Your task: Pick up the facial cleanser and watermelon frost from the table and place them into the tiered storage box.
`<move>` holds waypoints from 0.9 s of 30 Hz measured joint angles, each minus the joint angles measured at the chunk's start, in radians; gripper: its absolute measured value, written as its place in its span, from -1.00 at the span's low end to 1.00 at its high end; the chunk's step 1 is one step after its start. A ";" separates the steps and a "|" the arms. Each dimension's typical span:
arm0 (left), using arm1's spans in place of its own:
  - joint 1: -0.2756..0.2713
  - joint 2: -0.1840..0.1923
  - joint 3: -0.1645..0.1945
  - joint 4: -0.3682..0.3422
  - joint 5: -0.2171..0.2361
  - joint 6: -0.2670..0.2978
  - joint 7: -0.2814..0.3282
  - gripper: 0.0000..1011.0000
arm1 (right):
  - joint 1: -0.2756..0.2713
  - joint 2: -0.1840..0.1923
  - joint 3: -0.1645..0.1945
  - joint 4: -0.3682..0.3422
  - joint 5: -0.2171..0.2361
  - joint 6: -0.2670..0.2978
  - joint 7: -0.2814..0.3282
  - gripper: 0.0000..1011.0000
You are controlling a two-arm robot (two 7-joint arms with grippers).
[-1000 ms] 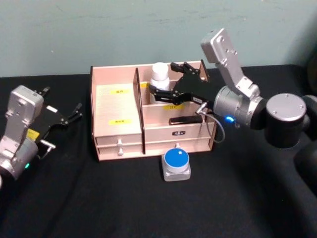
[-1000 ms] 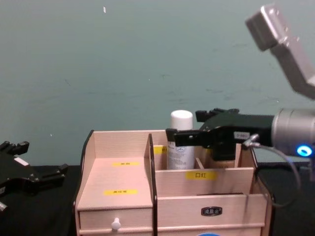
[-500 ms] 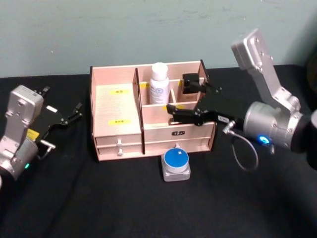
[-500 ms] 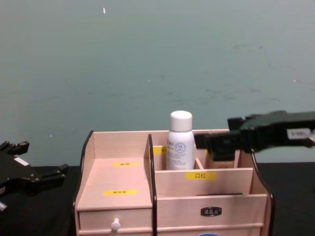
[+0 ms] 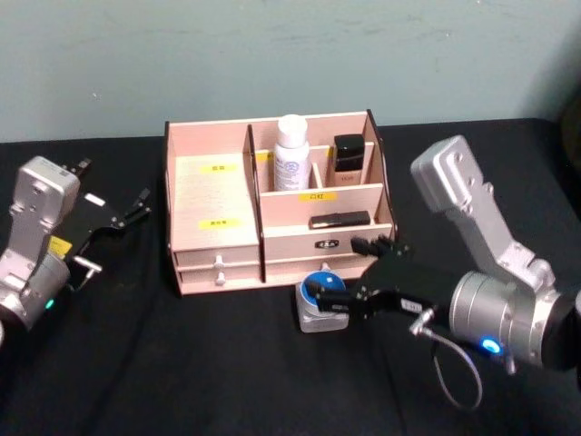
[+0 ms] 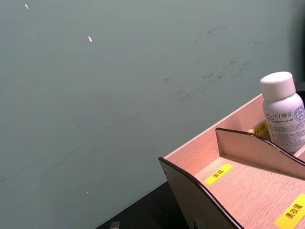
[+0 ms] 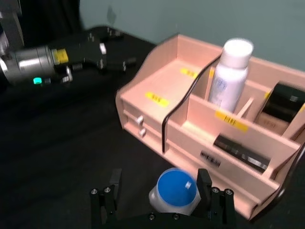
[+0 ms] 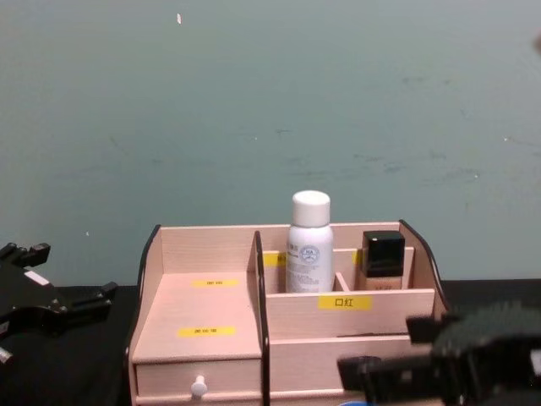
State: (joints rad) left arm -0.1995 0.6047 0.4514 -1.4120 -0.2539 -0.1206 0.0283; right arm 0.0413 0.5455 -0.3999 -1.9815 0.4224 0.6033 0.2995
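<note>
I am holding my right gripper (image 7: 159,177) low over the black table (image 5: 182,363), just in front of the tiered storage box (image 5: 213,195). Its fingers are standing wide apart, still above the watermelon frost jar (image 7: 176,190), and are gripping nothing. Neither finger is touching the jar. The jar is sitting upright on the table close to the box's front, with its round blue lid facing up and its short axis vertical. I am seeing no writing on the lid.

The facial cleanser bottle (image 8: 309,245) is standing upright in the box's rear tier, just right of the tall divider. Its white cap is pointing up and its long axis is vertical. The letters "ELLET" are showing on its label, followed by Chinese characters and a round blue mark. A dark-capped bottle (image 8: 381,260) is standing in the next rear compartment to its right.

A yellow label reading "口红" (image 8: 344,302) is sitting on the panel in front of these compartments. The other yellow labels are carrying characters I cannot make out.

I am holding my left gripper (image 5: 113,182) above the table well left of the box, fingers spread and empty.
</note>
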 joint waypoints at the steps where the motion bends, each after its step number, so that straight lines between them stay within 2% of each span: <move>1: 0.000 0.000 0.000 0.000 0.000 0.000 0.000 1.00 | -0.003 0.000 -0.005 -0.001 -0.004 0.005 -0.004 0.98; 13: 0.000 0.000 0.000 0.000 0.000 0.000 0.000 1.00 | -0.014 -0.014 -0.038 0.030 -0.078 0.049 -0.042 0.98; 27: 0.000 0.000 0.000 0.000 0.000 0.000 0.000 1.00 | 0.020 -0.062 -0.056 0.123 -0.128 0.033 -0.023 0.98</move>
State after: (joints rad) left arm -0.1995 0.6047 0.4514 -1.4120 -0.2539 -0.1205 0.0283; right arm 0.0612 0.4836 -0.4555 -1.8584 0.2939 0.6365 0.2766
